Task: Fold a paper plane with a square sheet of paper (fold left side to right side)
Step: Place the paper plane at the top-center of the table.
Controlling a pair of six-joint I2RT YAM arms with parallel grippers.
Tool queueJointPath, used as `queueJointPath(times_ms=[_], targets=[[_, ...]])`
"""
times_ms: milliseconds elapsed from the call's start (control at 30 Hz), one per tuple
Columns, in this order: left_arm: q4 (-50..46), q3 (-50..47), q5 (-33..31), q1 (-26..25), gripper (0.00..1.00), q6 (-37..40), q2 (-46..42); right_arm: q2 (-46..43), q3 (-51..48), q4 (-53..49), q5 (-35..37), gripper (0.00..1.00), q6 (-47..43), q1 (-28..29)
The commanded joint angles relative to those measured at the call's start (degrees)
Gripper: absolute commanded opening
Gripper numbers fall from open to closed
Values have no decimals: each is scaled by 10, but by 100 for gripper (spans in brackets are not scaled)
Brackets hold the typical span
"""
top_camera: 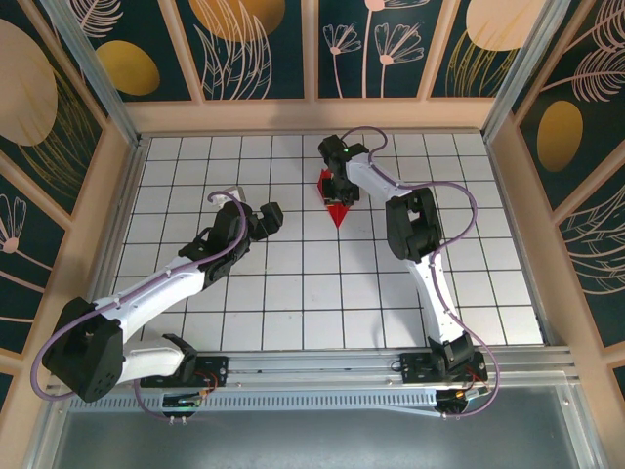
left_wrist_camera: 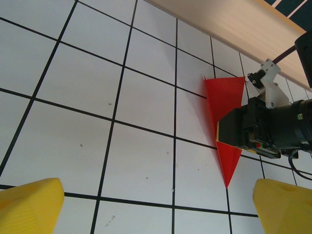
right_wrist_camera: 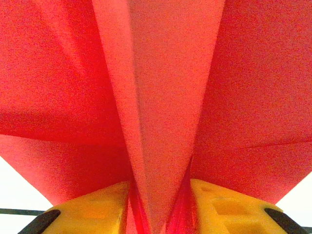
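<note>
Here, the right gripper is clamped on the red paper plane, on the far half of the grid table.
The plane's long axis runs far to near, with the tip toward the arm bases and the broad end toward the back wall. The left wrist view gives its slim triangular outline; the right wrist view gives the raised centre fold squeezed between yellow fingers. The left gripper hangs to its left, jaws wide apart.

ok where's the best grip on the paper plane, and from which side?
Pinch the raised centre fold of the paper plane from above, one finger on each side. The wings spread thin and wide, and only the fold stands up enough to clamp. The right gripper pinches it that way.
</note>
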Motion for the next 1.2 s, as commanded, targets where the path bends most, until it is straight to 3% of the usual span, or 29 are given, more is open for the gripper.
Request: queueJointPath(times_ms=[0, 1167], targets=[[-4, 14, -4, 4, 99, 8, -9, -6, 18, -20, 20, 33, 13, 6], [-11, 34, -5, 4, 99, 11, -3, -94, 30, -51, 44, 41, 4, 21]])
